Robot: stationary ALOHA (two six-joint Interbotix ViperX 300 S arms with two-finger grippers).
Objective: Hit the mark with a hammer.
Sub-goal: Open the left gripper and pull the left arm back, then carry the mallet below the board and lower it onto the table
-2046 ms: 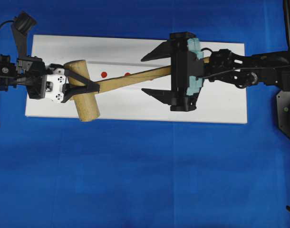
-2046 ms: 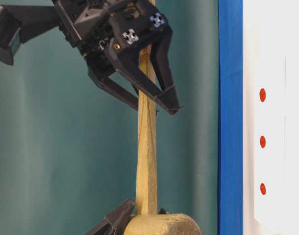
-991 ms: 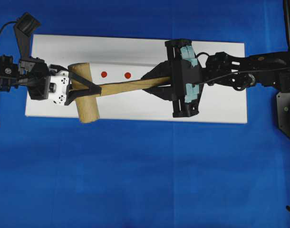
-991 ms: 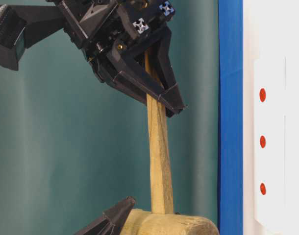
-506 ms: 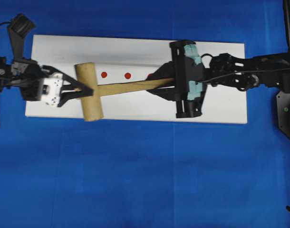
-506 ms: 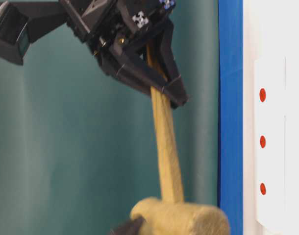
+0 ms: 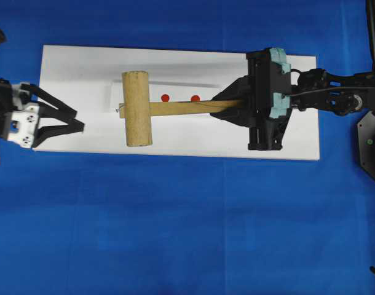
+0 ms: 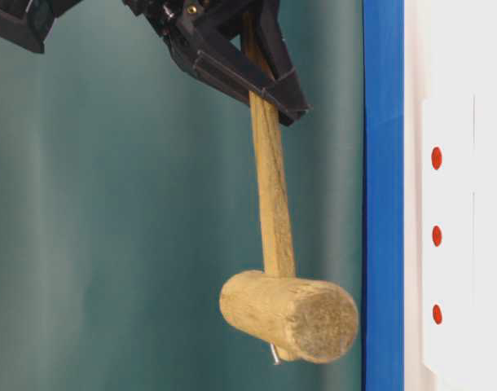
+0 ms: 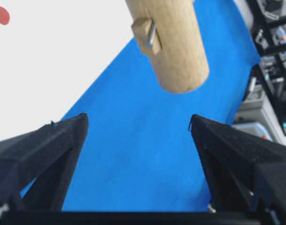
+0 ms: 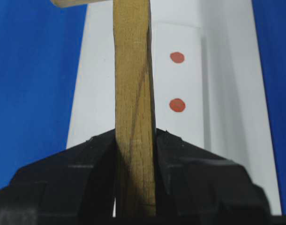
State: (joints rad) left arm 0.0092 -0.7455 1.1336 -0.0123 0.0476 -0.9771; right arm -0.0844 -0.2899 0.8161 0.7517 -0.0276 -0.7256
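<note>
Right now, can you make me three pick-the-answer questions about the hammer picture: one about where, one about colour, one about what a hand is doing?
1. Where is the hammer?
A. flat on the blue cloth
B. held up over the white board
C. in the left hand

2. What colour are the dots?
A. red
B. green
C. yellow

3. What is the left hand doing?
A. squeezing the hammer head
B. open, holding nothing
C. pressing a dot

Answers:
1 B: the right hand grips the handle, and the table-level view shows the head off the white board.
2 A: they look red.
3 B: its fingers are spread, away from the hammer.
</note>
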